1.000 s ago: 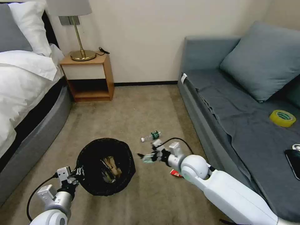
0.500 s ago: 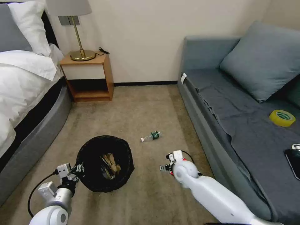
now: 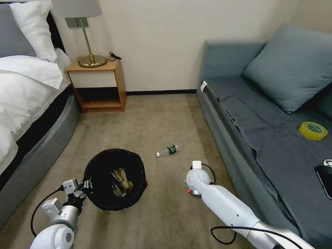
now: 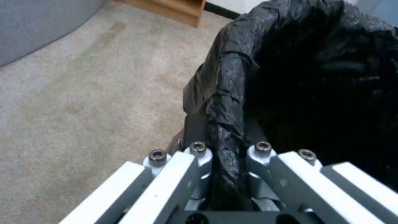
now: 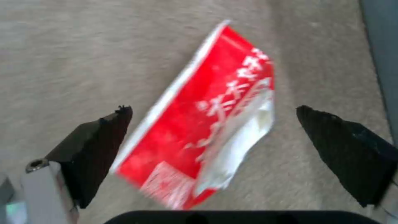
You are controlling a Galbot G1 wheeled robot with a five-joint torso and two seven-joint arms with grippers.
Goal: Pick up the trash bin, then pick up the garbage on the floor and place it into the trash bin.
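The trash bin (image 3: 116,180), lined with crinkled glossy black plastic, hangs above the carpet, its rim clamped by the left gripper (image 4: 226,149). Between the right gripper (image 5: 215,124)'s spread fingers, a crushed red-and-white packet (image 5: 207,124) lies on the floor beside the sofa.

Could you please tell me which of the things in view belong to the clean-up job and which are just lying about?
Job in hand:
- trash bin, rim clamped in the left gripper
- red-and-white packet on the carpet, between the open jaws of the right gripper
- small bottle on the carpet

Lying about:
- yellow tape roll on the sofa
- black phone on the sofa
- lamp on the nightstand
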